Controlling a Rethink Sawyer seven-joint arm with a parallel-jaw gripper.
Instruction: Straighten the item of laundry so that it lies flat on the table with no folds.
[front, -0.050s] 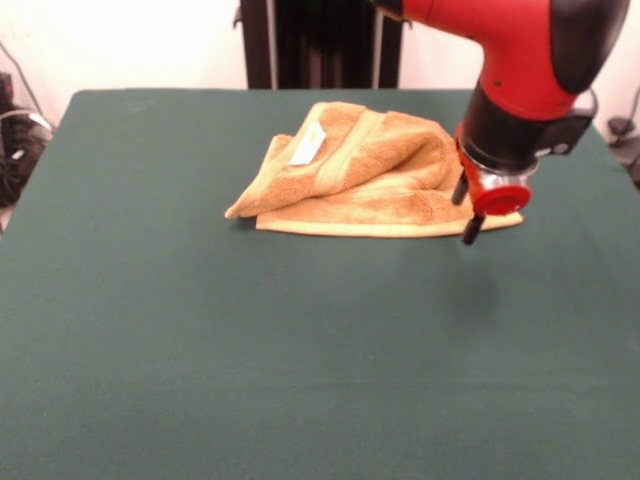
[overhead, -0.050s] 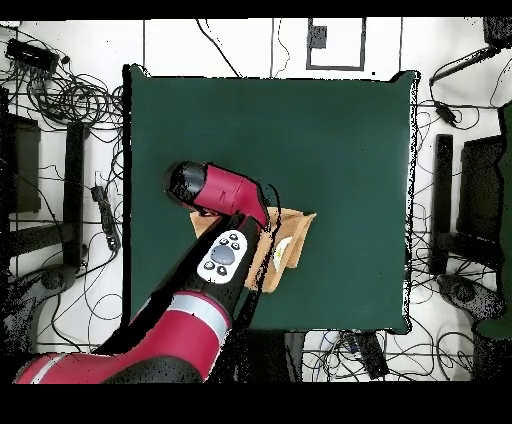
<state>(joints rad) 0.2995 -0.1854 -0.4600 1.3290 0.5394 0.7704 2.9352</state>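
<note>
The golden-orange towel (front, -0.050s: 360, 175) lies crumpled on the green table (front, -0.050s: 200, 350), folded over itself, with a white label (front, -0.050s: 308, 145) on its raised left fold. My gripper (front, -0.050s: 466, 212) hangs over the towel's right corner, just above the cloth. Its two black fingers (front, -0.050s: 472, 232) stand apart with nothing between them. In the overhead view the arm (overhead, -0.050s: 225, 255) covers most of the towel (overhead, -0.050s: 287, 243) and hides the gripper; only the towel's right part and a corner left of the arm show on the table (overhead, -0.050s: 330, 140).
Bare green cloth stretches wide in front of and to both sides of the towel. Cables and stands (overhead, -0.050s: 60, 100) surround the table on the floor. A dark pedestal column (front, -0.050s: 320, 45) rises behind the far edge.
</note>
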